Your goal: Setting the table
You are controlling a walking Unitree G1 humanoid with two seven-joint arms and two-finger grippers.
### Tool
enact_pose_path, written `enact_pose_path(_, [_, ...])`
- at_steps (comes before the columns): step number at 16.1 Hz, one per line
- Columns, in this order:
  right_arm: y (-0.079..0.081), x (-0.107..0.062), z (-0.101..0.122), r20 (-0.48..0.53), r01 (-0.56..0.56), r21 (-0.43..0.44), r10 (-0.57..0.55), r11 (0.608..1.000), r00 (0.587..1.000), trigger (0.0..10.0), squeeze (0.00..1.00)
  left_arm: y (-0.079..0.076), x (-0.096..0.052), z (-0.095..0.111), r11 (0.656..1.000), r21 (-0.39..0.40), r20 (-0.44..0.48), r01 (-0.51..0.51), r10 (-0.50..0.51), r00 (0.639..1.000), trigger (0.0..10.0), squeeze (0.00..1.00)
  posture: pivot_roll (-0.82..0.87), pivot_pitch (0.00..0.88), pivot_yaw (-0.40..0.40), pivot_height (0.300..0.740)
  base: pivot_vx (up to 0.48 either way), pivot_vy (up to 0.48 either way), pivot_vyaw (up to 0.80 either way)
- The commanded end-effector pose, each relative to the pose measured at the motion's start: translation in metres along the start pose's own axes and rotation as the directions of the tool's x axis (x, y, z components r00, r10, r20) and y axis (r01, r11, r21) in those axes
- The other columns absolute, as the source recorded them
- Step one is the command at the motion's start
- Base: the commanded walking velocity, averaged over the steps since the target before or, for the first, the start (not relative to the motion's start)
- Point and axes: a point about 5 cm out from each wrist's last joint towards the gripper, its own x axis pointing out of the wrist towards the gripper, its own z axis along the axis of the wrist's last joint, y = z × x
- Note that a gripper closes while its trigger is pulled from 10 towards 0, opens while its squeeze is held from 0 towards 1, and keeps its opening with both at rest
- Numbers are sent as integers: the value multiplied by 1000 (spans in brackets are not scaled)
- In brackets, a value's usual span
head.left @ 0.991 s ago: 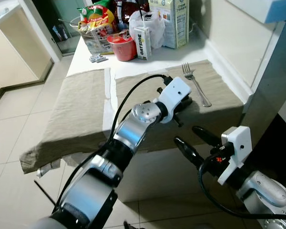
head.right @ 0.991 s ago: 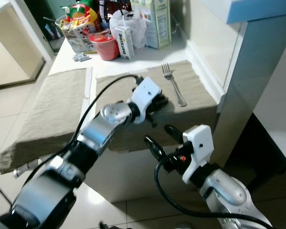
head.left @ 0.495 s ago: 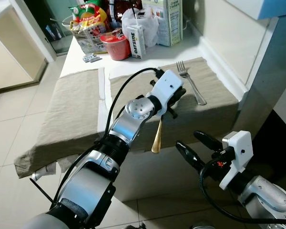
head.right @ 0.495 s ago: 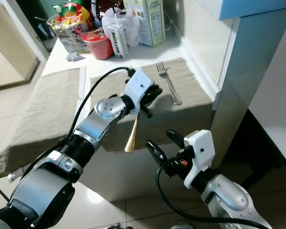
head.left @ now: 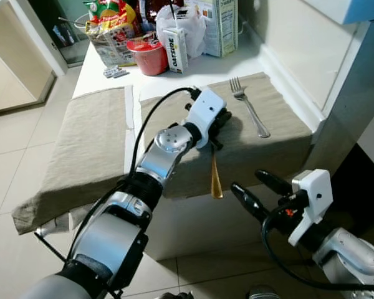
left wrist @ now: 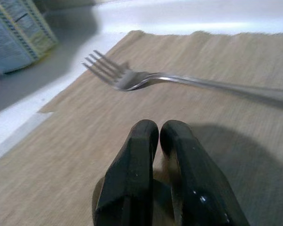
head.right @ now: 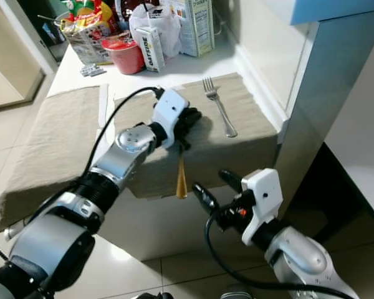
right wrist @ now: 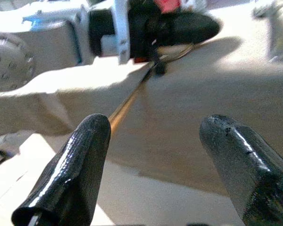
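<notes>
The left gripper (head.left: 219, 122) pinches 1 slim gold utensil (head.left: 215, 177) dangling over the beige linen placemat's (head.left: 280, 118) front edge, likely for laying beside the silver fork (head.left: 250, 108), while the right gripper (head.left: 257, 189) waits wide open below.

I see my left gripper (head.right: 186, 119) closed on a golden metal utensil (head.right: 181, 179) hanging over the beige cloth placemat (head.right: 237, 128) edge; silver fork (head.right: 218, 106) nearby, right gripper (head.right: 215, 189) open below

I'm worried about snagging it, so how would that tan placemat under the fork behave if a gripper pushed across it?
The tan placemat drapes limply over the table edge, so it is probably floppy cloth that would bunch or slide. The fork lying on it would likely ride along.
</notes>
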Motion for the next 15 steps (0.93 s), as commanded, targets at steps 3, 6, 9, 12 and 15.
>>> enact_pose_path(3, [4,-1,4,6,-7,-6,7,1000,1000,10000,0,16,-8,-15,998,52,-78,-41,45,996,10000,0,-366,111,196,740,0,0,0])
enact_pose_path(6, [5,-1,4,6,-2,-5,2,1000,1000,10000,0,25,-9,-14,996,66,-90,-65,71,993,10000,0,-374,113,198,740,0,0,0])
enact_pose_path(9, [7,-2,4,0,-2,-6,2,1000,1000,10000,0,36,-11,-15,991,96,-113,-90,101,988,10000,0,-388,116,205,740,0,0,0])
enact_pose_path(12, [8,-6,5,0,17,-12,-17,1000,1000,10000,0,53,-14,-4,984,118,-92,-135,146,985,10000,0,-410,127,216,740,0,0,0])
enact_pose_path(15, [9,-10,5,-2,36,-18,-36,999,999,10000,0,66,-12,17,966,194,-46,-172,184,982,10000,0,-424,139,222,740,0,0,0])
